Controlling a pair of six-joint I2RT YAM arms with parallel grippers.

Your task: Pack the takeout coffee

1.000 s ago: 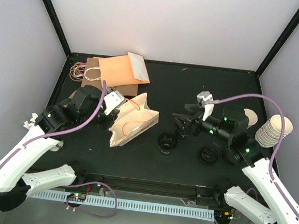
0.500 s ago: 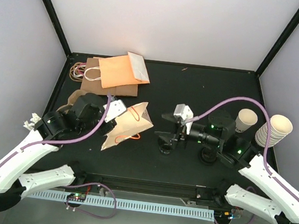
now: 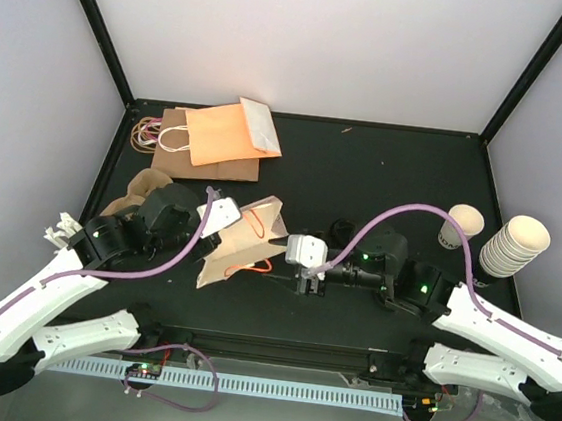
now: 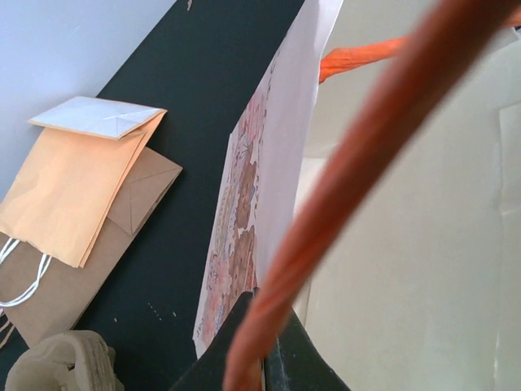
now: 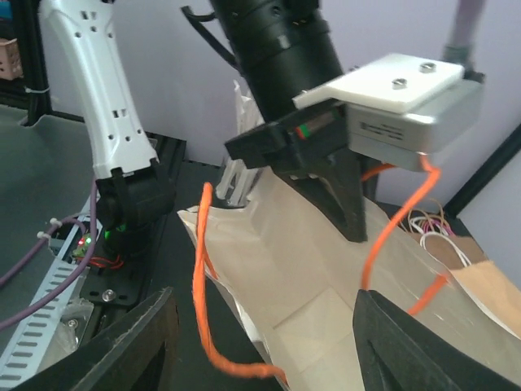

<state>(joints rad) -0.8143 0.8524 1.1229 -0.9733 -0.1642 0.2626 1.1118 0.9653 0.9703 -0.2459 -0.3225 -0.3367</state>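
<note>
**Operator:** What is lying where, starting from the biggest item?

**Technician:** The dark worktop is carrying everything. At centre-left of the overhead view, the cream paper bag is being held up with its mouth facing the right arm. At the right edge the stack of nested cups is sitting. The takeout coffee is resting just beside that stack, on its left and well apart from the bag. Whether it is standing upright or tilting cannot be told.

**Operator:** What are the tools doing?

**Technician:** The left tool is clamping the bag at its rim, with an orange handle cord running into the jaws. The right tool is hanging in front of the bag mouth with its jaws apart, and it is gripping nothing.

**Operator:** How will the coffee be handling?

**Technician:** It is probably behaving as a light, thin-walled paper cup: stiff at the rim, soft and easily dented at mid-wall. No lid is showing, and it cannot be told if the cup is filled, so treat it as spillable.

**Operator:** Where should it be taken?

**Technician:** Across the upper wall, just under the rim, with light pressure. The taper is narrowing downward, so a low grip is risking slip.
</note>
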